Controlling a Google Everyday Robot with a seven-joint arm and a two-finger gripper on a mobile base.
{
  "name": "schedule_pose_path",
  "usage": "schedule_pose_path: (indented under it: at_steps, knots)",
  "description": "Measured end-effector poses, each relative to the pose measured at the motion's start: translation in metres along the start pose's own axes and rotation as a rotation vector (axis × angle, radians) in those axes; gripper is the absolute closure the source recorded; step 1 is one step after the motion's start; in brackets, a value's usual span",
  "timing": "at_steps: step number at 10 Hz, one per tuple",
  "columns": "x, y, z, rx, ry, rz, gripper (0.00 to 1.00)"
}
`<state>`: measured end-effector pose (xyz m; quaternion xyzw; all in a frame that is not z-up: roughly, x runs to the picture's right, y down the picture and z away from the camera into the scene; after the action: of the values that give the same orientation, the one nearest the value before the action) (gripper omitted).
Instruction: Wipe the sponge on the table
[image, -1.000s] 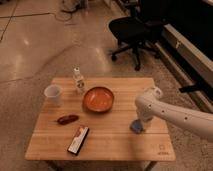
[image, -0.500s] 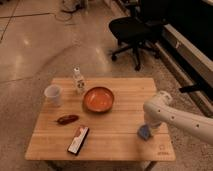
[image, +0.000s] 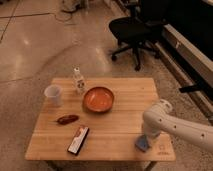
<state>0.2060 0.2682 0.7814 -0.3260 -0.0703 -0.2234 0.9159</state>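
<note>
The light-blue sponge (image: 142, 145) lay on the table (image: 120, 125) near its front right corner, just beside the small dark mark (image: 161, 148); the gripper (image: 146, 135) stood directly over it at the end of the white arm (image: 170, 122) reaching in from the right, and it was clamped on the sponge. Farther left lay a flat black-and-red-white box (image: 78, 139) and a reddish-brown object (image: 67, 119); behind them stood an orange bowl (image: 98, 98), a white cup (image: 53, 94) and a small bottle (image: 78, 80); a black office chair (image: 132, 30) stood beyond the table.
</note>
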Motion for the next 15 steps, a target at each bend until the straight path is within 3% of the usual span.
schedule_pose_path:
  at_steps: [7,15]
  knots:
    - [-0.077,-0.035,-0.012,0.042,-0.097,-0.094,1.00]
    - [-0.111,-0.083,-0.007,0.068,-0.111,-0.134,1.00]
